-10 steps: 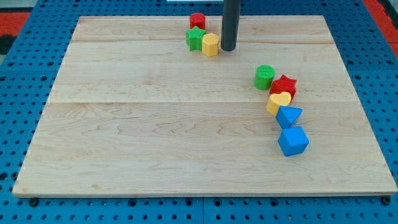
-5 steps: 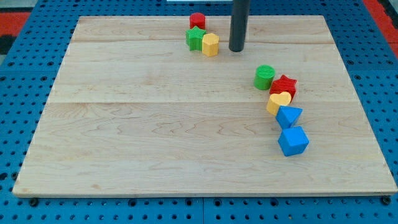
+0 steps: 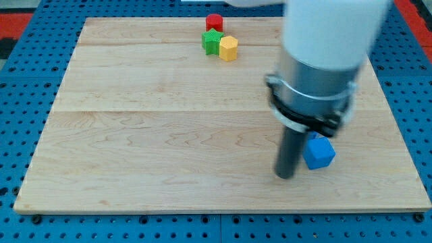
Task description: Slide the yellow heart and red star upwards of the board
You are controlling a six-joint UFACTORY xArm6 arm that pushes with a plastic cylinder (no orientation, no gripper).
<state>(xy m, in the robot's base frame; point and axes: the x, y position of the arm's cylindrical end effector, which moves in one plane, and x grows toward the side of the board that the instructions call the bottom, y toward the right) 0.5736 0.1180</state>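
My tip (image 3: 285, 176) rests on the board near the view's bottom right, just left of the blue cube (image 3: 320, 153). The arm's wide body fills the view above it and hides the yellow heart, the red star, the green cylinder and the other blue block. Near the view's top a red cylinder (image 3: 214, 21), a green star (image 3: 212, 42) and a yellow hexagon block (image 3: 229, 48) sit close together.
The wooden board (image 3: 148, 128) lies on a blue pegboard table (image 3: 20, 121). The board's bottom edge runs a little below my tip.
My tip has moved from beside the yellow hexagon block at the view's top down to the bottom right, beside the blue cube. The arm now hides the right-hand cluster.
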